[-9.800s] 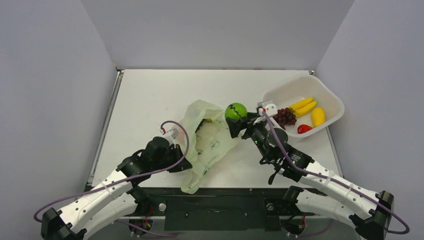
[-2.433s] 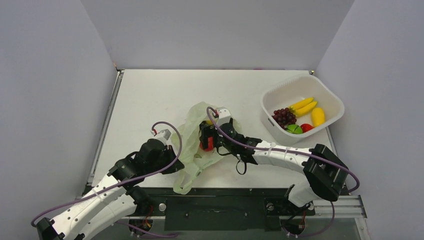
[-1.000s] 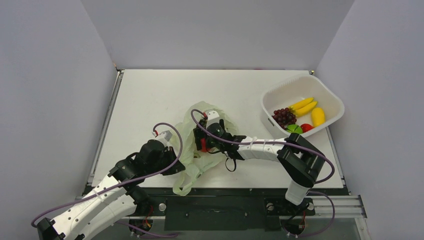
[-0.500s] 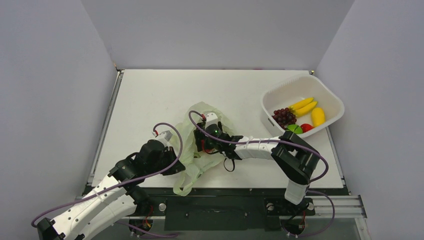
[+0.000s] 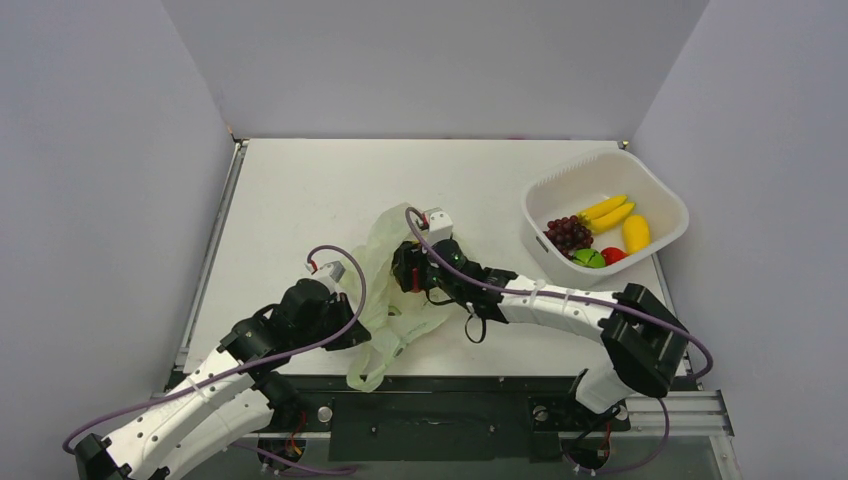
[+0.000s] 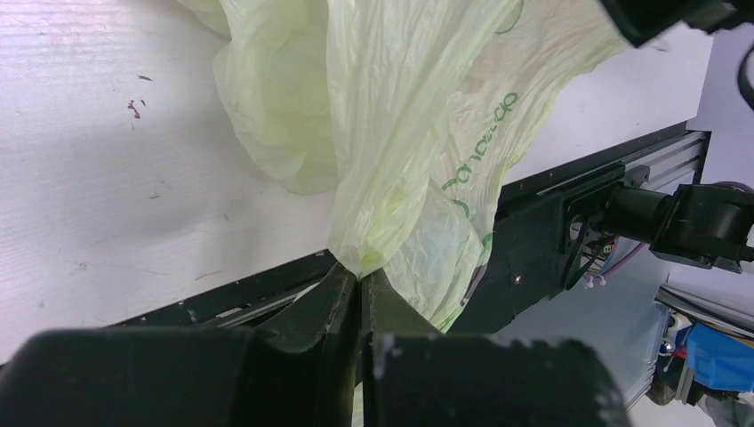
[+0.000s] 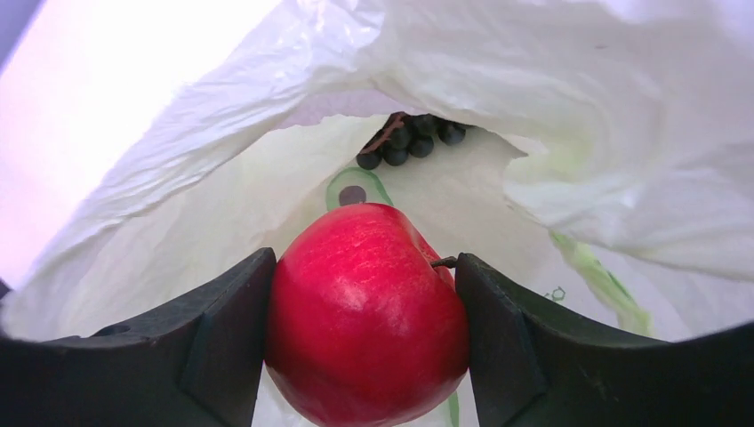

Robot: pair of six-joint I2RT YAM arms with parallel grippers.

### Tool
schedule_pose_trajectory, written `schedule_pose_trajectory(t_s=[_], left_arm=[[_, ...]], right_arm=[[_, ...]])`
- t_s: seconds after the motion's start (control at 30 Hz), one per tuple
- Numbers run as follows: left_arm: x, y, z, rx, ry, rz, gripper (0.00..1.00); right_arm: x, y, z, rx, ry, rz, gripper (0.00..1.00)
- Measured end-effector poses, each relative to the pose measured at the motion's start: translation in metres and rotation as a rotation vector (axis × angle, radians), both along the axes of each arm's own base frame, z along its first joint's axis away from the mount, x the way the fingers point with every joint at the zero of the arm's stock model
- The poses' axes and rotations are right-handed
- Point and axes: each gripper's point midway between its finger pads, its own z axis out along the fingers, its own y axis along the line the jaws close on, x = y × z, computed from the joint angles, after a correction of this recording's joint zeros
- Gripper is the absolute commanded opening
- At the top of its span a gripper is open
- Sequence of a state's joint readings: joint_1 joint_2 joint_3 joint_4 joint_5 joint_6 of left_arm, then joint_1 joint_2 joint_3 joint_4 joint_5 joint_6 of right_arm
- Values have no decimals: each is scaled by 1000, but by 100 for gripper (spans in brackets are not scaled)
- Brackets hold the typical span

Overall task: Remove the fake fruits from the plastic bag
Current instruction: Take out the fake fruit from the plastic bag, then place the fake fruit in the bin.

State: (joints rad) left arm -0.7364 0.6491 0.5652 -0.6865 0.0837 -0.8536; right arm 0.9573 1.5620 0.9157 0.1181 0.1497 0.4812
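Grip on red apple inside the plastic bag

The right gripper reaches into the bag's open mouth, its two fingers pressed against either side of the apple, which sits just inside the opening. Deeper in the bag lies a dark grape bunch. The left gripper has its jaws pressed together on a fold of the bag's near edge. A white basket stands well apart from the bag, to its right in the overhead view, holding bananas, purple grapes and a green fruit.

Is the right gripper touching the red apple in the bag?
Touching. The right wrist view shows the right gripper with its fingers pressed against both sides of the apple, no gap visible.
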Motion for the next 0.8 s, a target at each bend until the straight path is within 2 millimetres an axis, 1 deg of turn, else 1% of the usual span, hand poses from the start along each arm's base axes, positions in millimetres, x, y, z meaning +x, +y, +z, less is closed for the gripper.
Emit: schedule_pose_trajectory(t_s=[0.07, 0.13, 0.27, 0.37, 0.43, 0.5, 0.6, 0.67, 0.73, 0.8], left_arm=[[0, 0, 0, -1, -1, 0, 0], [0, 0, 0, -1, -1, 0, 0], [0, 0, -1, 0, 0, 0, 0], [-1, 1, -2, 1, 0, 1, 0], [-1, 1, -3, 2, 1, 1, 0], [-1, 1, -3, 3, 3, 0, 0], [0, 0, -4, 6, 5, 0, 0], [1, 0, -5, 8, 8, 0, 0], [1, -1, -5, 8, 8, 0, 0], [2, -1, -5, 6, 6, 0, 0]], right_arm=[[-2, -3, 14, 31, -20, 0, 0], [-6, -9, 24, 53, -35, 0, 0], [-17, -24, 32, 76, -55, 1, 0], [-29, -42, 37, 99, -80, 1, 0], [-34, -52, 47, 124, -112, 0, 0], [-37, -62, 66, 168, -161, -11, 0], [-39, -78, 101, 247, -250, -44, 0], [-39, -89, 120, 289, -299, -79, 0], [-36, -105, 140, 326, -348, -142, 0], [-26, -124, 150, 340, -379, -224, 0]])
